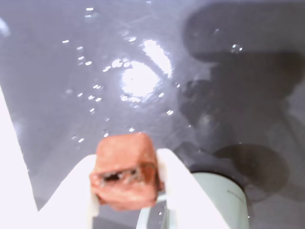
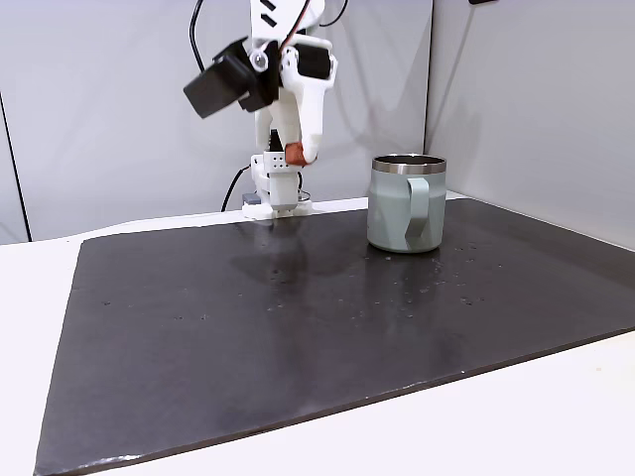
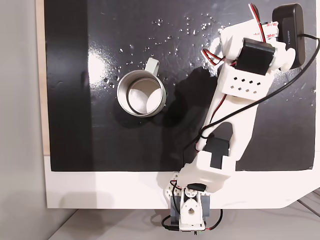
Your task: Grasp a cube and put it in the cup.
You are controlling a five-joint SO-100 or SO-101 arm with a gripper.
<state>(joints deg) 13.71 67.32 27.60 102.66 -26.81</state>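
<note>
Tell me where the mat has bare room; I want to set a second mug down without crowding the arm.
The widest free patch is the black mat in front of the cup, out to its near edge in a fixed view. Crowded: the middle of the mat, where the gripper holds the cube aloft beside the cup, well out in front of the arm's base.

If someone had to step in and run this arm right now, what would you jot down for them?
Gripper: shut on the cube, raised well above the dark mat; in a fixed view the cube shows between the white fingers.

Cup: upright on the mat, handle toward the camera in that view. From above, the cup looks empty, and the arm is off to its right, not over it.

Done: cube picked up and lifted.

Left: swing the cube over the cup's opening, lower it, let go, then pull the arm away.
</note>
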